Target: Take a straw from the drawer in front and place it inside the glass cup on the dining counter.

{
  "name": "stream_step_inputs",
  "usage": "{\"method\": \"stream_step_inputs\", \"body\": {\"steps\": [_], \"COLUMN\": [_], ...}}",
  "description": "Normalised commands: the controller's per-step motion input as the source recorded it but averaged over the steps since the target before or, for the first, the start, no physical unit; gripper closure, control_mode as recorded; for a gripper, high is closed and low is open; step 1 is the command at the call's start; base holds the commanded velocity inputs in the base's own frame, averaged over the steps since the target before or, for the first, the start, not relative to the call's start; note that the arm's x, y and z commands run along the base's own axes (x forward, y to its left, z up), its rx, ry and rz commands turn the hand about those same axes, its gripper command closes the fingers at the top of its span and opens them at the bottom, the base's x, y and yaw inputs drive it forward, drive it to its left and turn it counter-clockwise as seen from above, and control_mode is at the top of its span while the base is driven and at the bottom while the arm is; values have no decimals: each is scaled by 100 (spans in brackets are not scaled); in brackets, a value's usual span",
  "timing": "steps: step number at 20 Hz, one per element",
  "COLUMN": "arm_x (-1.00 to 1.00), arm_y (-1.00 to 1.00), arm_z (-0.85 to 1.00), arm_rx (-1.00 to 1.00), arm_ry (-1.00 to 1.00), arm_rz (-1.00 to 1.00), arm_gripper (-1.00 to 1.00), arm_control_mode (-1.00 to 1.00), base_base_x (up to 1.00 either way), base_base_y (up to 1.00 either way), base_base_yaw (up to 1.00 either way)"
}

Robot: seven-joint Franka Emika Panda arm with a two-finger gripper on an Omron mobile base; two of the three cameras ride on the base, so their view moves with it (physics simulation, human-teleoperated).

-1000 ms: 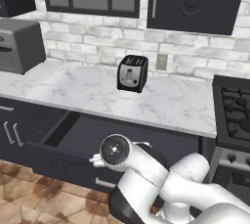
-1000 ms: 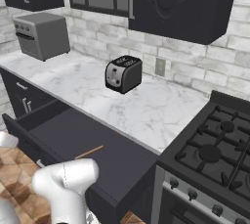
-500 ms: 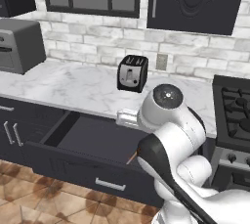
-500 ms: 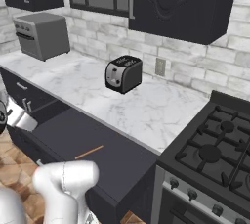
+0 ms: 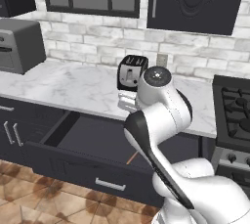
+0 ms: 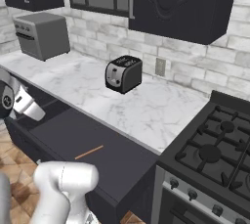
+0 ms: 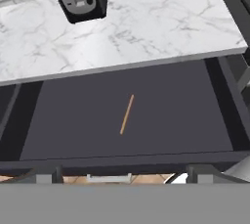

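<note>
Below the marble surface [image 7: 146, 27] the drawer [image 7: 63, 120] stands pulled out, the straw [image 7: 127, 114] lying loose on its floor; the gripper [image 6: 27, 105] hangs above, released and empty, so grasping and carrying remain

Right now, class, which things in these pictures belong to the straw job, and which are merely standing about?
Belonging to the job:
- straw, lying loose on the drawer floor
- drawer, pulled open
- gripper, open, above the drawer

Standing about:
- toaster on the worktop
- toaster oven
- stove
</note>
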Motion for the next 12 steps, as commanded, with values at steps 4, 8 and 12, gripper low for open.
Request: {"method": "stream_step_inputs", "body": {"steps": [4,8,12], "arm_x": [46,49,42], "arm_y": [-28,-36,-21], "arm_z": [-27,-29,-41], "arm_rx": [0,4,8], "arm_ry": [1,8,10], "arm_rz": [-15,-10,-7], "arm_gripper": [-100,-100,-100], "arm_control_mode": [-100,-100,-100], "base_base_x": [0,0,0], "base_base_y": [0,0,0], "base_base_yaw": [0,0,0]}}
